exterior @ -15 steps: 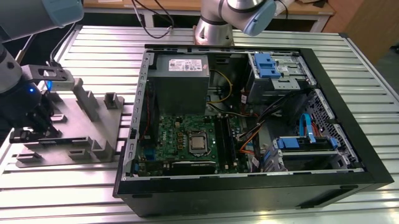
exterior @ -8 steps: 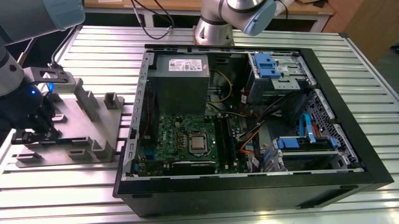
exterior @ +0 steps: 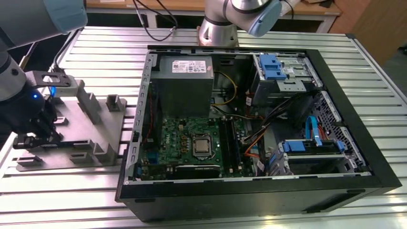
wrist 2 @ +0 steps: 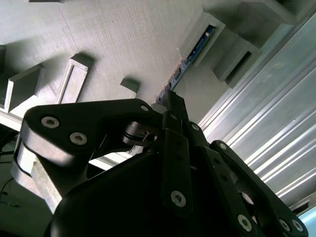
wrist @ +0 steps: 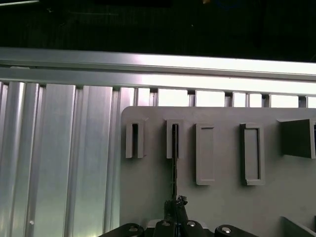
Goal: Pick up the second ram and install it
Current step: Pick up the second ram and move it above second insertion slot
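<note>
Standing edgewise, slotted: thin, dark second ram (wrist: pixel 174 163).

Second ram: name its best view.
Second wrist view: the second ram shows its blue side, standing in the grey fixture. First wrist view gives its thin dark edge; exterior view, its fixture.

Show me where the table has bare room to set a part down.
Bare slats lie on the table to the exterior view's right of the computer case, and at that view's lower left, beside the fixture plate. Crowded: the case interior, and the plate with its blocks, where the gripper hangs.
</note>
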You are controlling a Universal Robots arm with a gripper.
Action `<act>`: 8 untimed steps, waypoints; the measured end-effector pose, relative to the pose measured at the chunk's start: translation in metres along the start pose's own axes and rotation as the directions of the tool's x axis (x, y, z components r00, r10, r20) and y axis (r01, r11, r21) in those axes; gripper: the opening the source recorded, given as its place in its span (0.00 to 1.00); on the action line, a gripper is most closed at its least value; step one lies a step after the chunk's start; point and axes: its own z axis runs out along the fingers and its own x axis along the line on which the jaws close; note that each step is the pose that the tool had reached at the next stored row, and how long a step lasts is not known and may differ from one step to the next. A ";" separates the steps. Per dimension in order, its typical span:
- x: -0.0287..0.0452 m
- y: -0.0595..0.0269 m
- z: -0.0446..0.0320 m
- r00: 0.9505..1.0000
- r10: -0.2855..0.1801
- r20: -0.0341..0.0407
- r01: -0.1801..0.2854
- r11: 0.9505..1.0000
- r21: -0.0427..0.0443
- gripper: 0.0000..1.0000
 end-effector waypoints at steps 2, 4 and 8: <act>0.0000 0.0001 0.0000 1.000 0.000 0.000 0.000 1.000 0.000 0.10; 0.0000 0.0001 0.0000 1.000 0.000 0.000 0.000 1.000 0.000 0.10; 0.0000 0.0000 0.0002 1.000 0.000 0.000 0.000 1.000 0.000 0.16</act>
